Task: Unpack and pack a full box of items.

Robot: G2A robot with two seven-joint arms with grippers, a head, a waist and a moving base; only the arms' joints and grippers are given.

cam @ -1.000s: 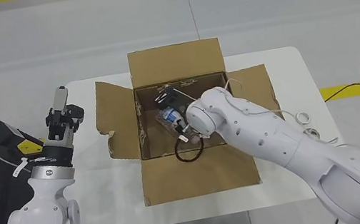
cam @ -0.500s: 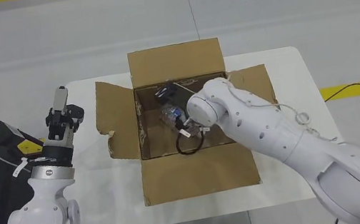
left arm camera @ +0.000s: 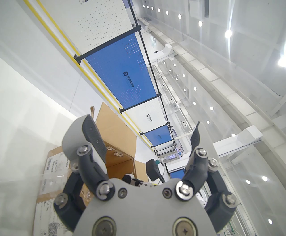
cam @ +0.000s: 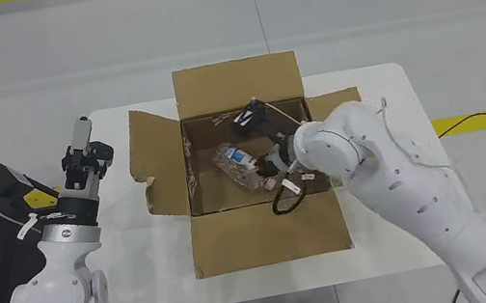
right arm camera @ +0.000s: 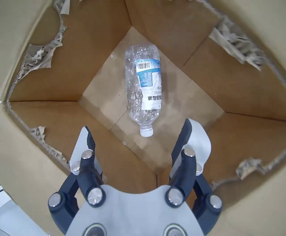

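A brown cardboard box sits open in the middle of the white worktop, close to the far edge, with its four flaps folded outward. The flap edges and the rim are torn and ragged, as the right wrist view shows along the box wall.

A clear, crumpled plastic bottle with a blue and white label and a white cap lies on its side on the box floor. From above, the bottle lies diagonally, nearer the box's left wall than its right.

The right arm bends in over the box from the worktop's right side. The right gripper hangs inside the box opening above the bottle's capped end, its fingers spread wide and holding nothing. It does not touch the bottle. A black cable loop hangs from this arm over the box's near wall.

The left gripper stands at the left edge of the worktop, well apart from the box and pointing upward. In its own wrist view the left gripper has its fingers spread and empty, with a box flap behind it.

A small brown torn bit is part of the left flap's edge.
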